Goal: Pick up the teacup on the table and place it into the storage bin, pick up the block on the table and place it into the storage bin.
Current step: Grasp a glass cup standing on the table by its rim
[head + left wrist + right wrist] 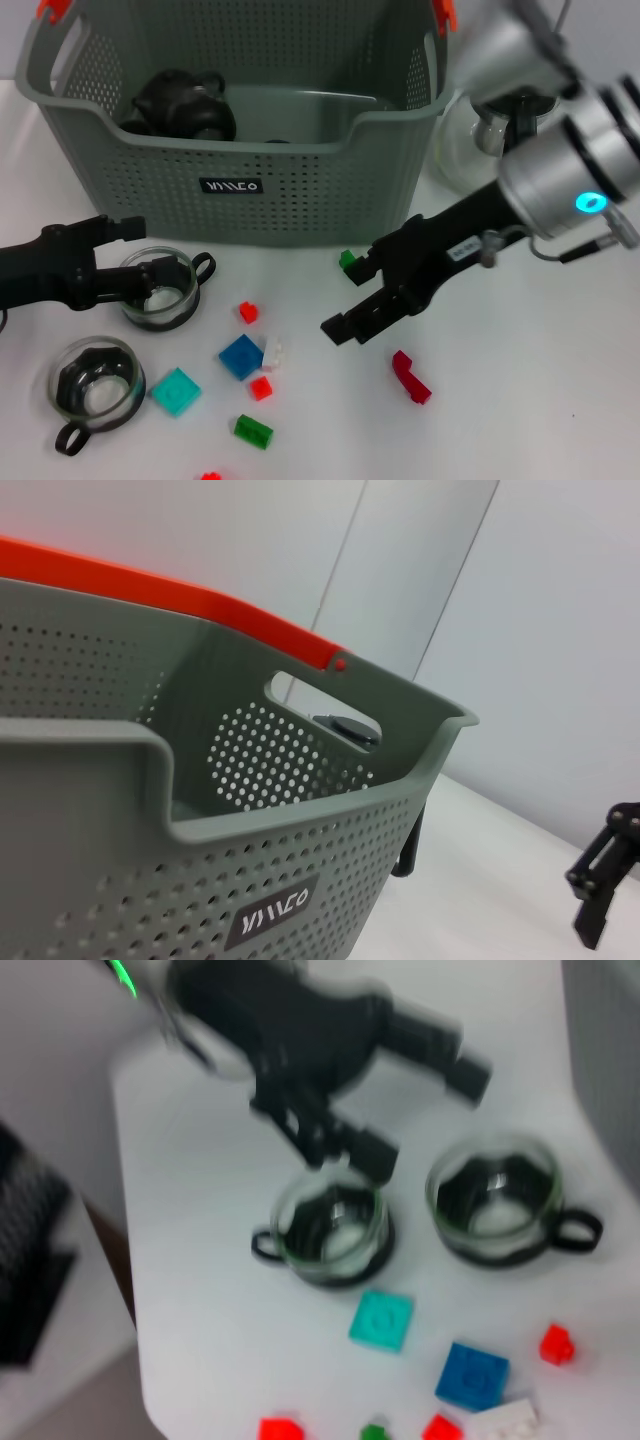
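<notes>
- The left gripper (140, 262) reaches in from the left edge of the white table (540, 400). Its black fingers are spread, one over the rim of a glass teacup (160, 288) and one behind it, outside the cup.
- This teacup stands upright just in front of the storage bin (300, 190), near the bin's left front corner. Its black handle points to the right.
- The fingers do not touch the glass; they are well above the rim.
- The right gripper (352, 297) hangs over the middle of the table with its fingers spread apart. It holds nothing.
- A small green block (347, 259) lies right by the right gripper, partly hidden behind it.
- A dark red block (410, 377) lies on the table below the right gripper.
- A second teacup (95, 385) stands near the front left corner of the table.
- A teal block (176, 391), a blue block (240, 356), a white block (271, 352), small red blocks (248, 312) and another green block (253, 431) lie between the cups and the right gripper.
- The storage bin stands at the back of the table. Dark things sit inside it, hard to make out.
- A glass pot (470, 150) is mostly hidden behind the right arm and the bin.
- The right wrist view is blurry.
</notes>
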{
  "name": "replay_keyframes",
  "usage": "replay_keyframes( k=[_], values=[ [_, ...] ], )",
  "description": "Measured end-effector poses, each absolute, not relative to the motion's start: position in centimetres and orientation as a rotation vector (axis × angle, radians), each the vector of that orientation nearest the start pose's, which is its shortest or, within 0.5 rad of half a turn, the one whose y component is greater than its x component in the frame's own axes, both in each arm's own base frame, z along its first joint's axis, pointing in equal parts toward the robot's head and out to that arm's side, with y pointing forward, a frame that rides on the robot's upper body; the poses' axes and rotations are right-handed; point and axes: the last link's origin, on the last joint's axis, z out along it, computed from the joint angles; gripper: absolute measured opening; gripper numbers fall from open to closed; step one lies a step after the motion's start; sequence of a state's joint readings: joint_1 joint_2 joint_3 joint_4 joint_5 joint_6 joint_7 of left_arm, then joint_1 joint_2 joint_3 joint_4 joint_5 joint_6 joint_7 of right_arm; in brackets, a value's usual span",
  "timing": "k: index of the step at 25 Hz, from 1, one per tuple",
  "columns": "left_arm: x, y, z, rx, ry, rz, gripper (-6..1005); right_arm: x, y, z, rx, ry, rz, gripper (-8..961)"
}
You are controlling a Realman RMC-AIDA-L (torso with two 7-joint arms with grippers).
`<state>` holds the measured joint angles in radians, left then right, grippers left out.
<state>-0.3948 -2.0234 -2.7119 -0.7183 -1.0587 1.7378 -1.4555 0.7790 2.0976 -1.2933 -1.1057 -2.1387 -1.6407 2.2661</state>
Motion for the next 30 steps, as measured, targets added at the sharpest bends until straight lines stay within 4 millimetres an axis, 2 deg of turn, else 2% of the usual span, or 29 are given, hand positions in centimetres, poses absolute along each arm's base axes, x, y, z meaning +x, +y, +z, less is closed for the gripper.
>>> replay_keyframes(
  k=[6, 9, 12, 14, 15, 17, 20, 22, 25, 30],
  values=[
    [-31.5, 28.9, 5.9, -2.553, -0.839, -0.766, 914, 17.4, 34.5, -1.7, -3.066, 0.774, 0.468, 944],
    [-31.2, 29.1, 5.8, -2.565, -0.831, -0.764, 914, 20.5, 33.5, -1.8, -3.031, 0.679, 0.63, 944],
    [-30.9, 29.0, 6.3, -2.601, -0.851, -0.753, 914, 22.0, 32.4, -2.0, -3.007, 0.551, 0.723, 944],
    [-30.7, 28.9, 6.8, -2.621, -0.857, -0.747, 914, 22.6, 31.9, -2.1, -2.984, 0.489, 0.752, 944],
    [-29.7, 28.2, 8.6, -2.715, -0.854, -0.699, 914, 22.8, 31.7, -2.1, -2.977, 0.46, 0.758, 944],
    [-28.9, 27.9, 9.8, -2.773, -0.851, -0.618, 914, 23.0, 31.5, -2.2, -2.964, 0.412, 0.764, 944],
    [-27.2, 28.2, 10.9, -2.849, -0.83, -0.336, 914, 23.1, 31.5, -2.3, -2.958, 0.385, 0.765, 944],
    [-25.9, 28.7, 10.6, -2.893, -0.788, -0.131, 914, 23.1, 31.6, -2.2, -2.952, 0.385, 0.765, 944],
    [-23.6, 30.1, 9.0, -2.955, -0.735, 0.146, 914, 23.1, 31.7, -2.2, -2.943, 0.387, 0.765, 945],
    [-20.9, 31.9, 5.8, -2.974, -0.664, 0.394, 913, 23.2, 31.7, -2.2, -2.926, 0.405, 0.784, 945]
  ],
)
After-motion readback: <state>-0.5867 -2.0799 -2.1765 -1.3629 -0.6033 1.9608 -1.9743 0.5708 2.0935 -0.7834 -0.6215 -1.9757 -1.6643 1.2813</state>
